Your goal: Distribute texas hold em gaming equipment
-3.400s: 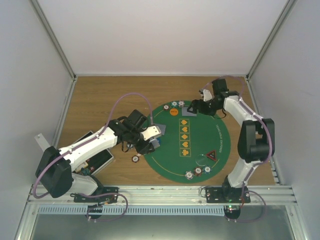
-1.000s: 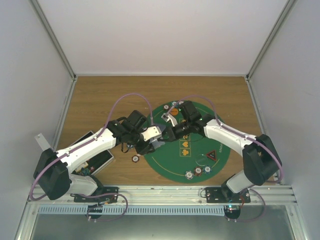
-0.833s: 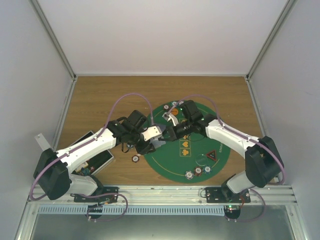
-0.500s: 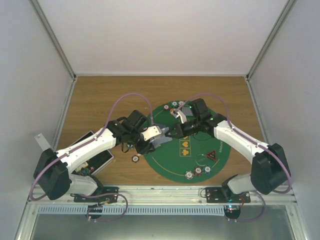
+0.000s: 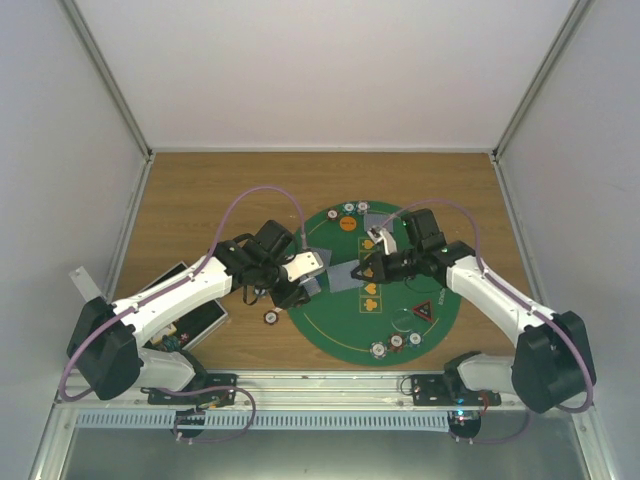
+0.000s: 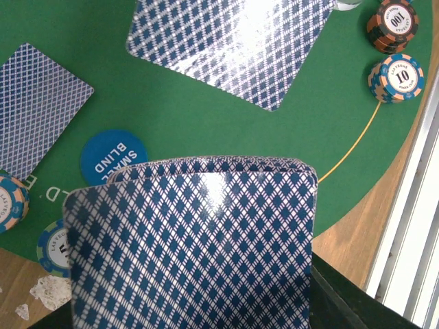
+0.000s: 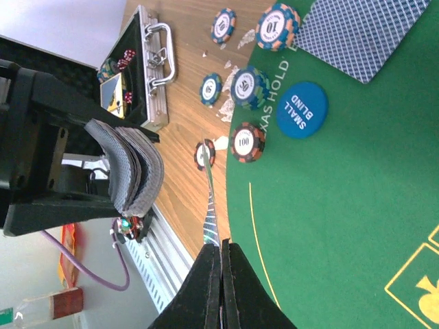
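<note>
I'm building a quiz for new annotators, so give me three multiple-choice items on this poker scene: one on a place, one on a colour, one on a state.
1. Where does the SMALL BLIND disc lie?
A) in the black case
B) on the green mat
C) on bare wood

2. What colour is the lattice on the deck backs?
A) blue
B) red
C) green

3. How is the right tool?
A) open wide
B) shut on a chip
C) shut on a single card

Answers:
1 B, green surrounds it in the left wrist view.
2 A, blue diamonds on white.
3 C, its fingers pinch one card, seen edge-on.
</note>
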Robot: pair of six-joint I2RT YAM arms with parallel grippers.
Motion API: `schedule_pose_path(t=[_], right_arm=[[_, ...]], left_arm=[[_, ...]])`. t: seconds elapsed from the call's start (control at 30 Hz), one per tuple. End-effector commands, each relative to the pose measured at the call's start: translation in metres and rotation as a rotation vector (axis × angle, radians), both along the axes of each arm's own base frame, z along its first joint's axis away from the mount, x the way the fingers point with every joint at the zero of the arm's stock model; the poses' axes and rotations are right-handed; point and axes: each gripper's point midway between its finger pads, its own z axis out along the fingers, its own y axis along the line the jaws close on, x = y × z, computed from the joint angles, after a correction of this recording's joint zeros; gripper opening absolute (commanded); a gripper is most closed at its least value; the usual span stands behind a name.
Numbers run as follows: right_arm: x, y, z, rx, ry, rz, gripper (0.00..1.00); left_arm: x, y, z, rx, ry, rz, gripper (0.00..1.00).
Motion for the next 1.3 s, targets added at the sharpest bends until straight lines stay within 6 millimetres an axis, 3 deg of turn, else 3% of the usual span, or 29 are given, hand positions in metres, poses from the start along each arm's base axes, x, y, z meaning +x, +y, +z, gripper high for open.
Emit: schedule_pose_path(t=[0.0, 0.27, 0.73, 0.93, 1.27], right_arm=[[-0.004, -0.008, -0.006, -0.011, 0.024, -0.041, 0.00], [-0.043, -0.025, -0.058, -0.174, 0.146, 0.046, 0.01], [-0.076, -0.023, -0.095, -0.380, 0.240, 0.231, 0.01], [-0.076, -0.027, -0.108, -0.478, 0.250, 0.244, 0.01], [-0.058, -0.045, -0.119, -0.671, 0.200, 0.193, 0.01]], left_arm=[[0.005, -0.005, 0.006, -0.024, -0.037, -0.008, 0.53], [0.005, -0.005, 0.006, -0.026, -0.038, -0.009, 0.53], [0.004, -0.004, 0.007, -0.028, -0.041, -0.008, 0.53], [0.004, -0.005, 0.008, -0.030, -0.040, -0.012, 0.53], [0.004, -0.005, 0.009, -0.031, -0.043, -0.009, 0.53]])
